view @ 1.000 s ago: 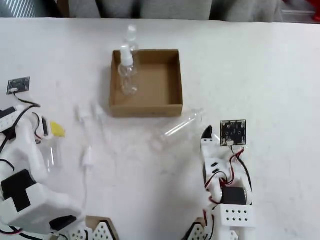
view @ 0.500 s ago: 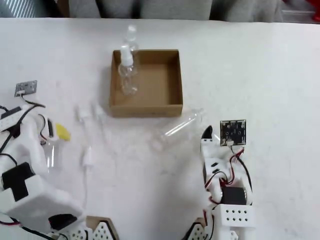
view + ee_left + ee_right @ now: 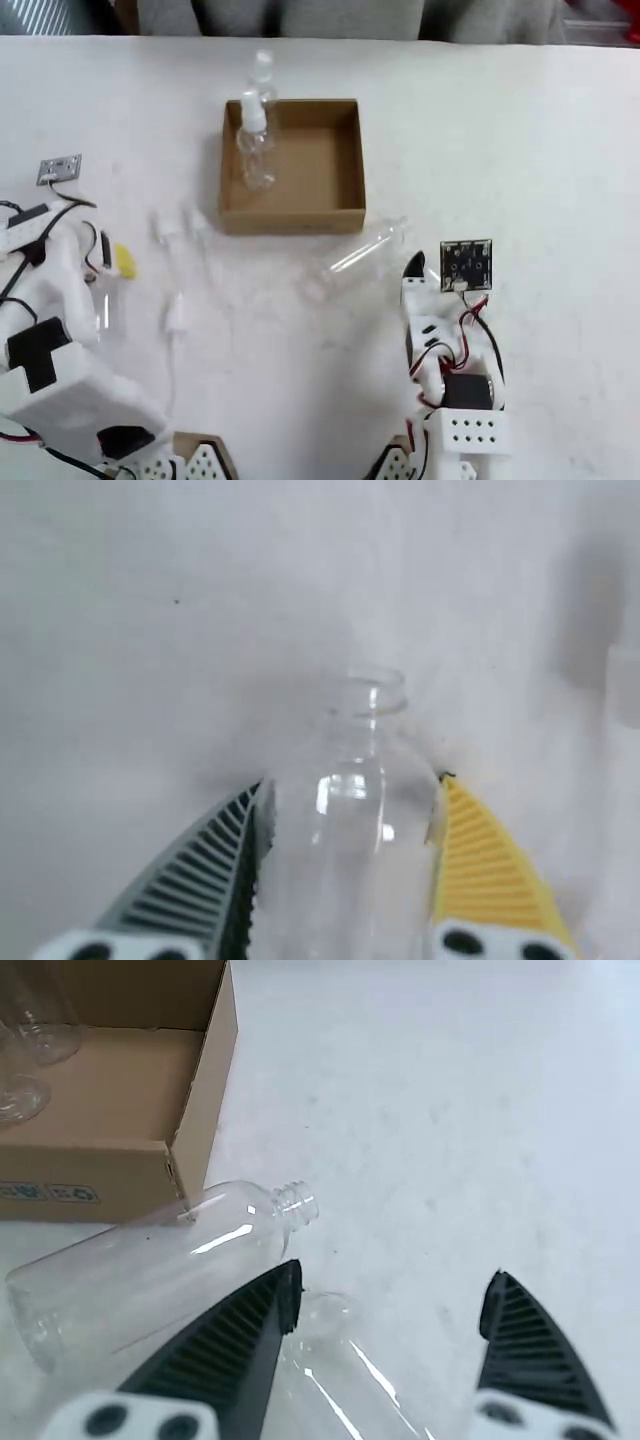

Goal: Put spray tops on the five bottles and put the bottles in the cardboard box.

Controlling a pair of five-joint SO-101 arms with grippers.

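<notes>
Overhead view over table (image 3: pixel 520 130), close wrist views, right shares box (image 3: pixel 292 215)

Two bottles (image 3: pixel 253 145) stand in the box's (image 3: pixel 290 218) far left corner, though the rear one may be outside. A lying bottle (image 3: pixel 360 255) rests before the box's right front corner, just beyond the right gripper (image 3: pixel 390 1285). Spray tops (image 3: pixel 165 225) lie left of the box; farther left, the left gripper (image 3: pixel 348 792) brackets a last bottle (image 3: pixel 355 830).

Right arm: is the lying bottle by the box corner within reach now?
Likely yes: the open right pincer hangs just beside the lying bottle with nothing between them, though a second bottle lies under the pincer and the cardboard box stands close.
</notes>
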